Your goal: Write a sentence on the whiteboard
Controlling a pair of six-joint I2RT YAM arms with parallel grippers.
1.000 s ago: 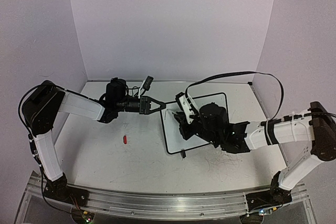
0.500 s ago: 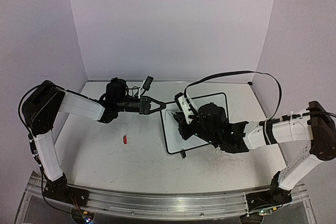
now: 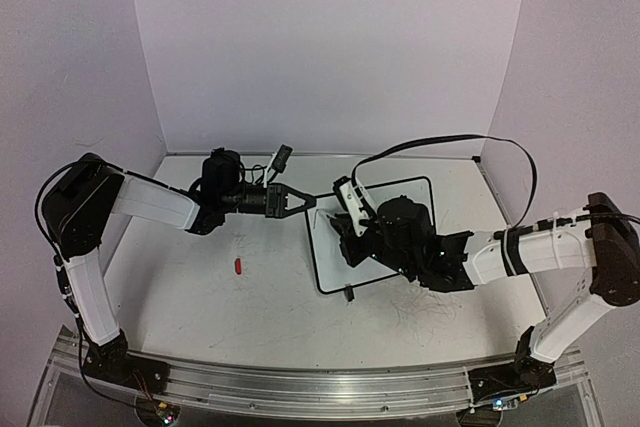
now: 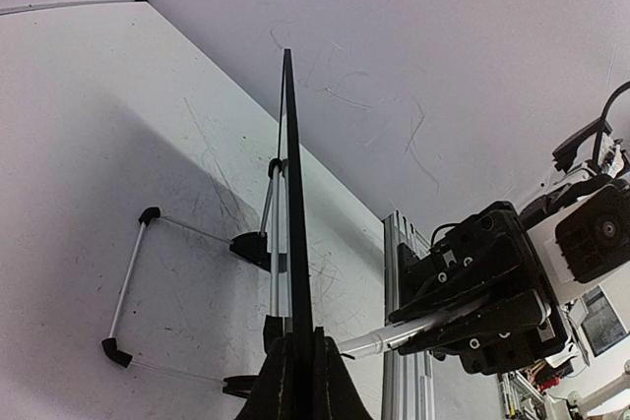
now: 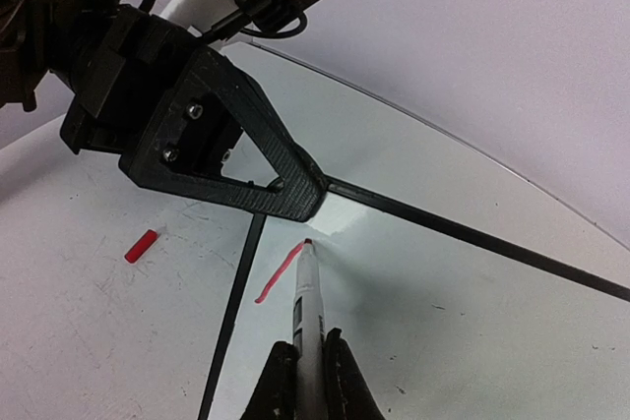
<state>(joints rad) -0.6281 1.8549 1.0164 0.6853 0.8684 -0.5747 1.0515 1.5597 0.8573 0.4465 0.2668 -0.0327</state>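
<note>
Whiteboard: only one short red stroke at my pen tip, near the left edge; no letter I can read.
Elsewhere: no readable text, label or number.

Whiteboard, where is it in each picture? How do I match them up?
Top external: whiteboard just right of centre.
Left wrist: edge-on, a thin black line up the middle.
Right wrist: fills the lower right.
Shared landmark: the left tool clamping its edge.

A small red cap lies left of centre on the scuffed white tabletop. Pale lilac walls stand behind and beside it, and an aluminium rail runs along the near edge.
</note>
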